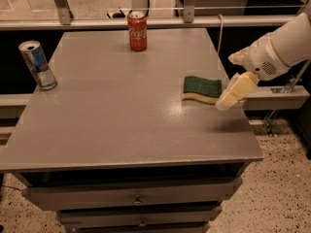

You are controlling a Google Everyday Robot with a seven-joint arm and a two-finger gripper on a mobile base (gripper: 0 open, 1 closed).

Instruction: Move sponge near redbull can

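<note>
End effector (228,98), spread wide, hangs by the sponge (201,88) near the table's (121,125) right edge; a glancing approach could push it off, away from the redbull can (38,65) at the left edge.

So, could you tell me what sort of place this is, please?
Probably an office or lab workspace: a grey drawer cabinet, a speckled hard floor, and glazed partitions behind. The gripper hangs just beside the sponge.
</note>
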